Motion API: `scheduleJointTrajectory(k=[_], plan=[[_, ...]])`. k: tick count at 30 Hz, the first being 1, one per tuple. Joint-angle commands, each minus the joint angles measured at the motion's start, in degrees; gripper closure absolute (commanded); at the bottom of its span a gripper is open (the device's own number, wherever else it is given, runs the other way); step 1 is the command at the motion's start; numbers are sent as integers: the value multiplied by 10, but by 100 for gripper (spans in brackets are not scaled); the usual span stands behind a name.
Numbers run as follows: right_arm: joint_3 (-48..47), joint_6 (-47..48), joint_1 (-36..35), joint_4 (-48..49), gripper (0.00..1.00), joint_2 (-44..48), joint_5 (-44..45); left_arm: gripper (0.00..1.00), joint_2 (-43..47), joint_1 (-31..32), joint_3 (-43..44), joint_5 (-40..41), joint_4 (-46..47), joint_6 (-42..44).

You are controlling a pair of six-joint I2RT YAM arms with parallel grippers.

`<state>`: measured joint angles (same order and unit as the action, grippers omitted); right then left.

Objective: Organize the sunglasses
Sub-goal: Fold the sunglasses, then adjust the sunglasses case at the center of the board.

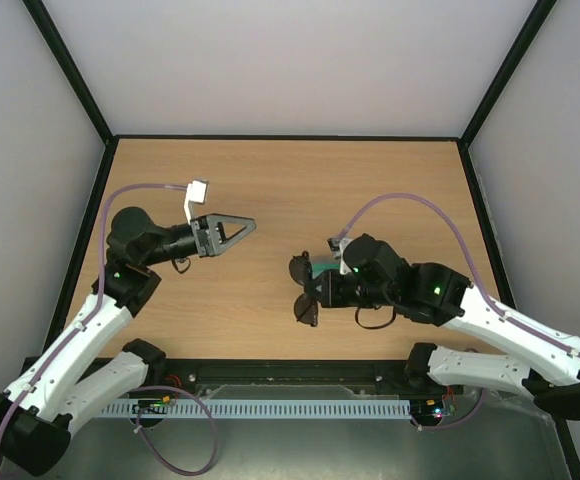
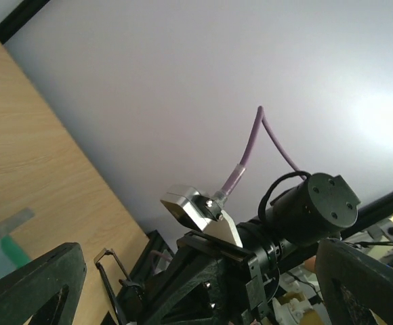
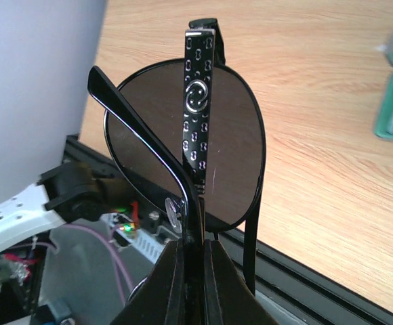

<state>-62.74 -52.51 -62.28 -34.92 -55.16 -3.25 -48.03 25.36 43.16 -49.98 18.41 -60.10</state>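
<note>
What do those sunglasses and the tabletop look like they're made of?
The sunglasses: dark tinted lenses, probably plastic; thin glossy black frame, likely metal; the temple arm carries shiny silver patterning. The table: light wood grain, matte, possibly laminate.

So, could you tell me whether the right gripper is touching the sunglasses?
Touching. The right wrist view shows the right gripper shut on the sunglasses: its jaws pinch the slim temple arms between them with no gap.
</note>
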Motion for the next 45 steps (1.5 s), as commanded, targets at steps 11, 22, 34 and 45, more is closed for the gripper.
scheduleJointTrajectory(k=[11,22,34,45], plan=[[211,-170,-2,-47,99,141,70,4,43,-18,-44,11,-102,64],[337,-238,63,-38,99,178,138,4,42,-29,-58,5,-121,84],[375,-142,244,42,99,108,75,4,-68,-35,-65,11,-81,82],[293,-7,386,85,99,-25,39,4,-50,-36,-74,14,-93,85]])
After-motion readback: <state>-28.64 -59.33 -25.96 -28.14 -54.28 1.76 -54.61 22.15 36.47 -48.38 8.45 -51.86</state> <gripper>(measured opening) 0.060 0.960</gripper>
